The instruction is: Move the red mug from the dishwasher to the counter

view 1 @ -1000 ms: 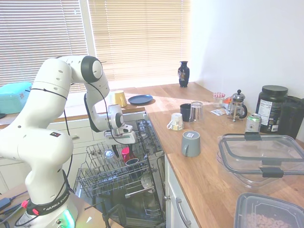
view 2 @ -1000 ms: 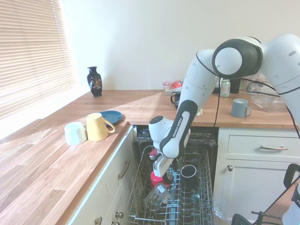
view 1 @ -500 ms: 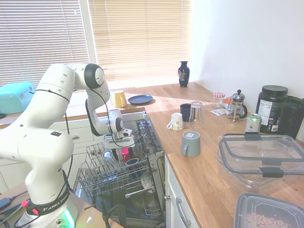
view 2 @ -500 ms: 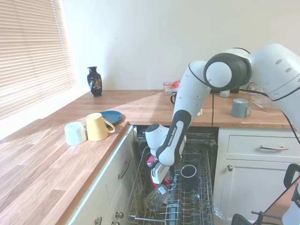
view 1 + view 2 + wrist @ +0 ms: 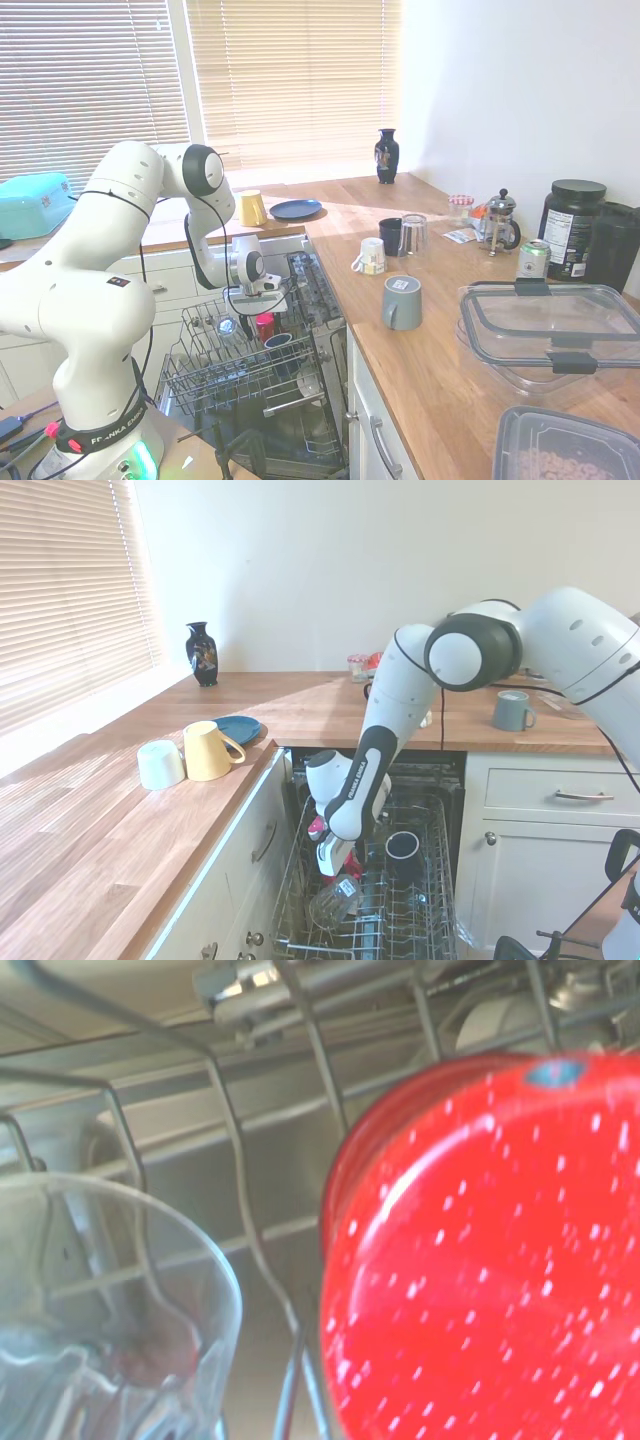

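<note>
The red mug stands in the upper wire rack of the open dishwasher, between a clear glass and a dark blue cup. My gripper is lowered right onto the mug and looks open, with a dark finger on the mug's left. The wrist view is filled on its right by the red mug, with the glass beside it. In the second exterior view the gripper hides nearly all of the mug. The wooden counter runs to the right of the dishwasher.
A grey mug, a white cup, a dark cup, a glass, a French press and plastic boxes stand on the counter. A yellow mug, a white cup and a blue plate lie on the other stretch.
The arm has sunk lower over the rack, bringing the gripper down from above the red mug to right at it. The mug and the other dishes have not moved.
</note>
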Robot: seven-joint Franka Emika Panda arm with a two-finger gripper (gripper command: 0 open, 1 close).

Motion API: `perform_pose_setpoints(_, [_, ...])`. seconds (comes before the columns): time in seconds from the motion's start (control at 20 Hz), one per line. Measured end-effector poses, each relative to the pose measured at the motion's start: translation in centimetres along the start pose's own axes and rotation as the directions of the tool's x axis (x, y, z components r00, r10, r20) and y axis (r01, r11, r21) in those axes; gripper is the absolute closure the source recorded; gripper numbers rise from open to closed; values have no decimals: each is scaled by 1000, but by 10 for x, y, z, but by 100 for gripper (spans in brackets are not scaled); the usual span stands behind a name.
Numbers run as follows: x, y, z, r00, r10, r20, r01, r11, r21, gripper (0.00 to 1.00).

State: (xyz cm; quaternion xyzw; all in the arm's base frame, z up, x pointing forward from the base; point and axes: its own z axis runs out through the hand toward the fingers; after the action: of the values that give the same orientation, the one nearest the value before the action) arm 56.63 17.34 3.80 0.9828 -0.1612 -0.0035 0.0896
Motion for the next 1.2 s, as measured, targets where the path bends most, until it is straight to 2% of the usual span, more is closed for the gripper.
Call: perform_pose_setpoints(1.2, [7,1,1,1000,9,-3,-9,1000,2,100])
